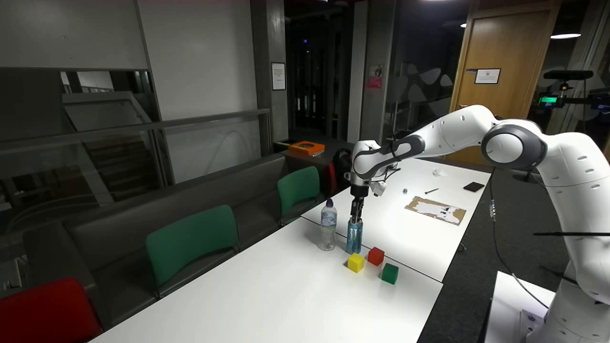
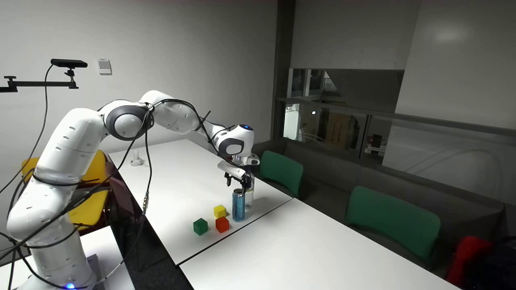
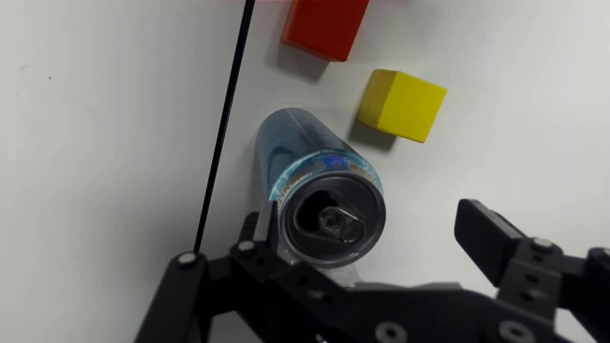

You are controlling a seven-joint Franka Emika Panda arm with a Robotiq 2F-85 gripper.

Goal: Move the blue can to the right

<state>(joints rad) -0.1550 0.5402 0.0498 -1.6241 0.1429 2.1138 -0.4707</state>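
Robotiq gripper [image 3: 368, 221], fingers spread wide with nothing gripped, at the top of an upright blue drink can [image 1: 354, 239].

In an exterior view, the clear water bottle [image 1: 328, 229] stands left of the gripper, the can at its fingertips, the yellow cube [image 1: 356, 263] below it, the red cube [image 1: 376, 256] and green cube [image 1: 390, 274] lower right; in the wrist view the can's top sits between the fingers, near one and well apart from the other; whether the nearer finger touches cannot be told.
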